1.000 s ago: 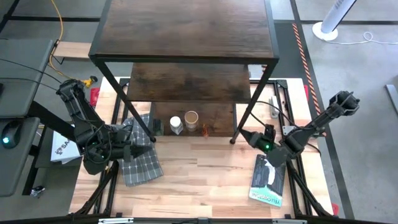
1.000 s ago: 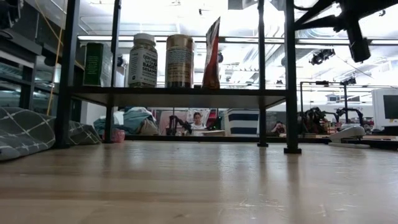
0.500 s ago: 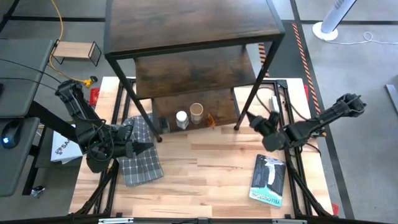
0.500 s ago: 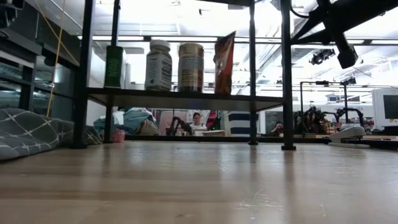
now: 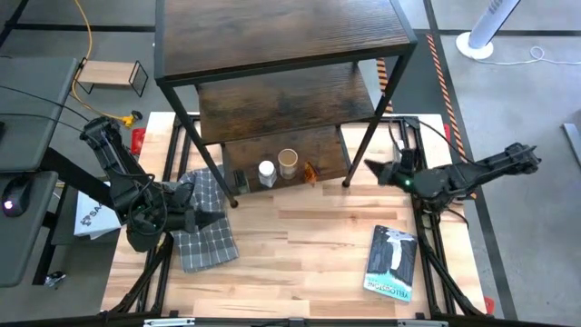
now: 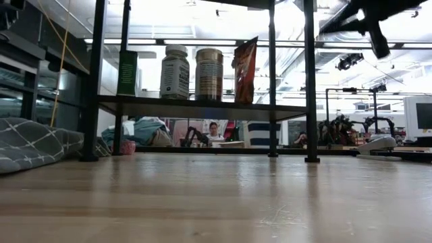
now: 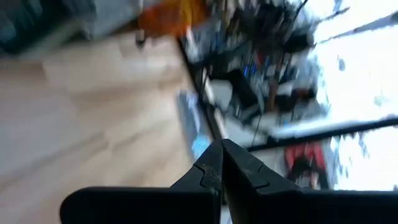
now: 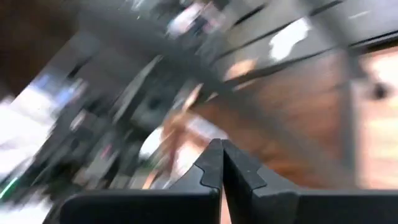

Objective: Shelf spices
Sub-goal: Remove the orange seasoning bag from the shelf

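Light wood table (image 5: pixel 300 245): shelf (image 5: pixel 281 100) legs, grey checked cloth (image 5: pixel 207 232) left, blue-white book (image 5: pixel 391 263) right, apparently flat.

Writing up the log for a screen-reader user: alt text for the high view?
A tall dark wood shelf stands on a light wood table, with spices on its lowest board. The left gripper rests over a checked cloth; the right gripper points at the shelf's leg.

Grey checked cloth (image 5: pixel 207 227) at table's left, blue-and-white book (image 5: pixel 391 263) front right
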Available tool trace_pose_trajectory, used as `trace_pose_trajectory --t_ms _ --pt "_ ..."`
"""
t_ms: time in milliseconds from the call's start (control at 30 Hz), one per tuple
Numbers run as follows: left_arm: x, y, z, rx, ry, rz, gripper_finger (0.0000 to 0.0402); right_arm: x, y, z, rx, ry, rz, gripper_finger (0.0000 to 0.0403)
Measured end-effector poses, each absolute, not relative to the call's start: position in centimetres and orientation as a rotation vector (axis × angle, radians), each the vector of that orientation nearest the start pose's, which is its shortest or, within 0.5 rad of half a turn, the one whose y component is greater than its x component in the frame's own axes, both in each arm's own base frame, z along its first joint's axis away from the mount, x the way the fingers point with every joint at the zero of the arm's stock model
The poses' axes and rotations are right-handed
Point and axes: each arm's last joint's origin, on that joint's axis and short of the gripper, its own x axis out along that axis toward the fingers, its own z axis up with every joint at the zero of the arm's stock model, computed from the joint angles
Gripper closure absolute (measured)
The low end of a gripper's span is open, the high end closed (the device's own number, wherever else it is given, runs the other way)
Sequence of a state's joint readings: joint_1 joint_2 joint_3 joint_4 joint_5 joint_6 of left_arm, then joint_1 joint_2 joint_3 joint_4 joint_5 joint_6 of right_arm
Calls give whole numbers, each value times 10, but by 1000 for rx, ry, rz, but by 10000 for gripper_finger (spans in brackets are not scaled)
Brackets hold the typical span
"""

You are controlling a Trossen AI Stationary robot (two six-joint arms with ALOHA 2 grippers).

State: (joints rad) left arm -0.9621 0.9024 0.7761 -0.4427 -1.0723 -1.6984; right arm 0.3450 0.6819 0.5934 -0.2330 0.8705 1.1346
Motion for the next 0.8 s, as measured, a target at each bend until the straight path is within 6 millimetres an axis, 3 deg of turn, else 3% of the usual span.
trace_pose_trajectory --t_ms 133,267,333,467,633,800 --pt "121 -134 293 -1187 277 228 401 163 56 286 873 48 -383 403" --pt "121 -135 293 -1191 318 205 401 188 98 284 795 260 -340 403" --pt "121 -135 293 -1178 319 204 401 201 119 285 758 369 -393 403" --pt "121 -134 292 -1143 318 211 401 222 147 291 626 514 -672 403" --pt "119 -132 289 -1098 332 229 401 247 164 294 492 635 -956 403" --pt "118 -131 287 -1074 354 237 402 270 173 297 495 735 -979 402"
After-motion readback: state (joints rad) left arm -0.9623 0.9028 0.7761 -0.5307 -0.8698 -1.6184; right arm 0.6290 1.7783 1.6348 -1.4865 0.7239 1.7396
